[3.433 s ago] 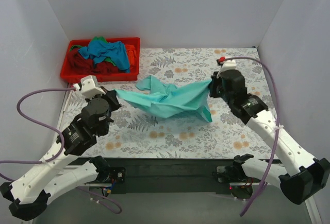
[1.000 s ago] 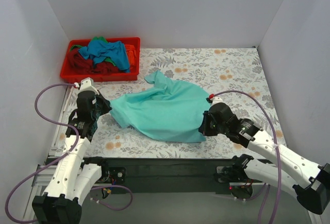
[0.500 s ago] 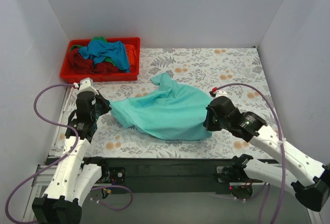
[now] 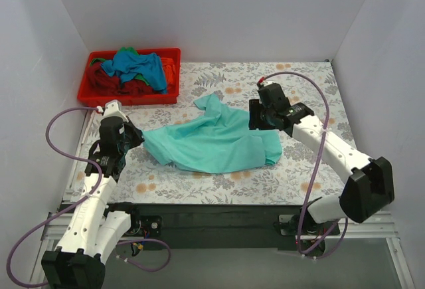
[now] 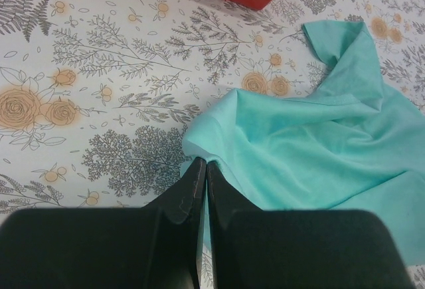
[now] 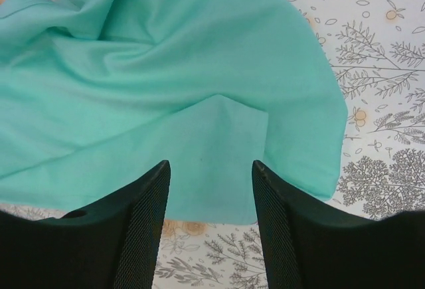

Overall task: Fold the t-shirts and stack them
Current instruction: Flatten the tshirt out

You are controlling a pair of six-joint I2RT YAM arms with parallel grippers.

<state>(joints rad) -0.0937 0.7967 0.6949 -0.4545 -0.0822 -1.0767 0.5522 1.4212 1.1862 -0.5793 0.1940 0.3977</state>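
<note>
We log one plain mint-teal t-shirt (image 4: 216, 144). Table (image 4: 299, 83): white ground, grey ferns, orange roses. Bin (image 4: 93, 94), far left: red. In it we see a blue shirt (image 4: 136, 66), dark red cloth (image 4: 123, 86), a slip of green (image 4: 99, 60) and some orange (image 4: 171, 70). Left gripper (image 5: 201, 164) and right gripper (image 6: 211, 166): both black.

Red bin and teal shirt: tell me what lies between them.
Only bare floral table cover lies between the red bin and the teal shirt. The top external view shows that stretch plainly.
</note>
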